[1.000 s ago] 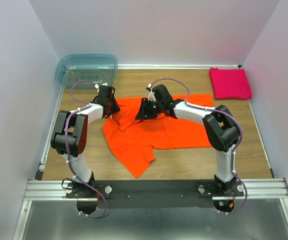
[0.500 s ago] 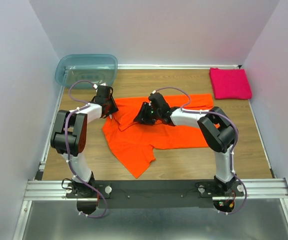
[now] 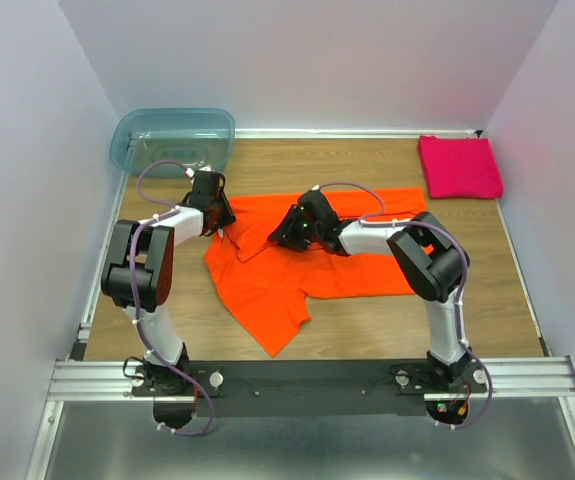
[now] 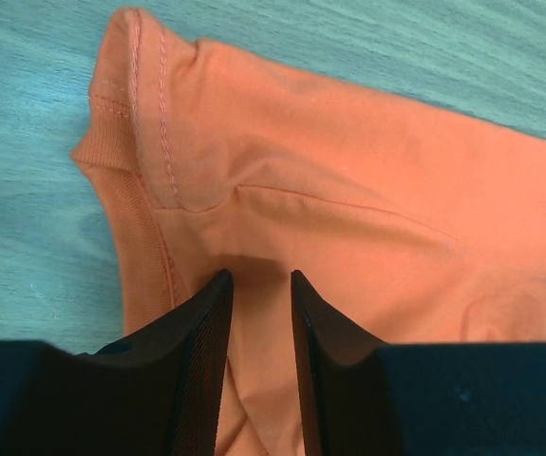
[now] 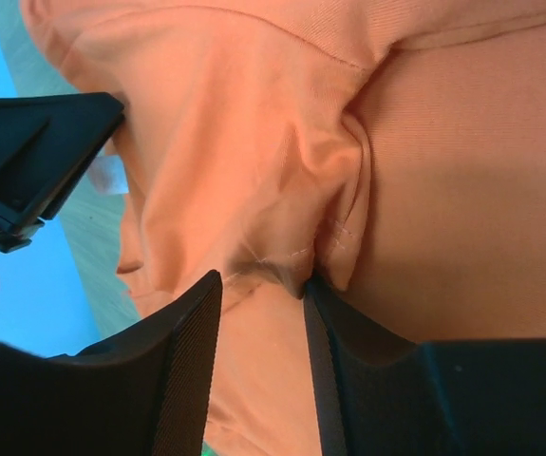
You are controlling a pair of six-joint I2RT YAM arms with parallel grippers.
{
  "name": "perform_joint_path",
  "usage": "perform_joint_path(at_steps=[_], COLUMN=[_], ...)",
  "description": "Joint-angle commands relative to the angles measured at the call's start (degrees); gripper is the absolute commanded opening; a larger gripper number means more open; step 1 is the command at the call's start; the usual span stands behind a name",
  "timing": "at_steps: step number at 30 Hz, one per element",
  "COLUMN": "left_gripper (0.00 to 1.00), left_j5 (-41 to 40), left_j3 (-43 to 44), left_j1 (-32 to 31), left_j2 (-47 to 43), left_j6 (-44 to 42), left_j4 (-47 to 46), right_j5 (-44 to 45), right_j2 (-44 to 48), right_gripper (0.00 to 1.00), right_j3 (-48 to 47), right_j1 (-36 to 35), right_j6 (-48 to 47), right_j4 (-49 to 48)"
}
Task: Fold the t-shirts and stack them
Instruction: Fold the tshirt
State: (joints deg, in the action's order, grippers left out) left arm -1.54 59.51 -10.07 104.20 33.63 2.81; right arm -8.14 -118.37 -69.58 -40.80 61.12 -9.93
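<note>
The orange t-shirt (image 3: 357,265) lies lengthwise left to right on the tabletop (image 3: 367,330), collar toward frame left and one sleeve pointing down-frame. The left claw (image 3: 227,228) pinches its collar end, and the right claw is closing on the cloth further right.

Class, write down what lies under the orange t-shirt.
The orange t-shirt lies spread on the wooden table, which shows all around it. Whether anything else lies beneath cannot be seen: the cloth covers it.
</note>
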Motion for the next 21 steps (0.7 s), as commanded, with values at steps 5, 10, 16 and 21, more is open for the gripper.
perform_joint_path(at_steps=[5, 10, 16, 21], left_gripper=[0.39, 0.39, 0.39, 0.39], left_j5=[0.31, 0.13, 0.05, -0.30], left_j3=[0.70, 0.79, 0.96, 0.79], left_j1=[0.40, 0.49, 0.49, 0.49], left_j2=[1.09, 1.09, 1.35, 1.26], left_j6=[-0.76, -0.76, -0.58, -0.58], left_j4=[-1.05, -0.88, -0.44, -0.35], right_j5=[2.43, 2.52, 4.18, 3.93], right_j2=[-0.82, 2.08, 6.21, 7.36], right_gripper=[0.31, 0.04, 0.01, 0.01], right_j3=[2.78, 4.54, 6.47, 6.74], right_j1=[-0.25, -0.25, -0.34, -0.16], right_j6=[2.07, 0.67, -3.72, -6.28], right_j4=[-3.42, -3.34, -0.71, 0.96])
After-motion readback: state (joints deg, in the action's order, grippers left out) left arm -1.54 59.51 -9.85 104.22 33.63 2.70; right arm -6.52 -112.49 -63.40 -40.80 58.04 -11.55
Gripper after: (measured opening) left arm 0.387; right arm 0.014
